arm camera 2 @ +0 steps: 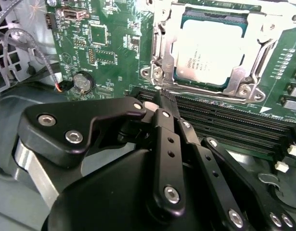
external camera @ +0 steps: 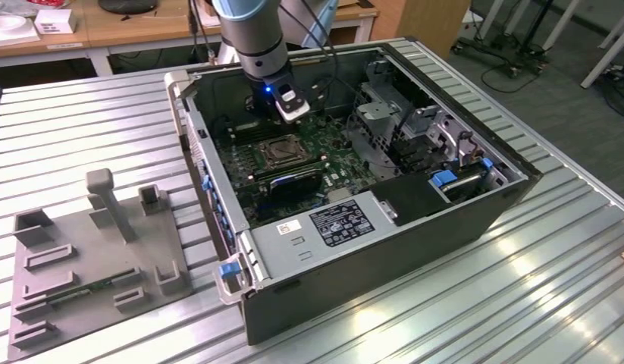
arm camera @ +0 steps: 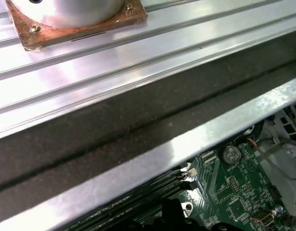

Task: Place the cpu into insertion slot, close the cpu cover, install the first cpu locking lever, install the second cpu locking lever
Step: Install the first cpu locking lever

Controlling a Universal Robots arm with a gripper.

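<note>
One gripper hangs low inside one open computer case, its two black fingers pinched together with nothing visible between them. The tips sit just beside the one socket, above the long black memory slots, whose number I cannot count. The one chip lies flat in that socket, its grey top showing through the window of the one metal cover, which lies down around it. One coin battery sits on the green board. The case stands on a ribbed table, near one grey tray
</note>
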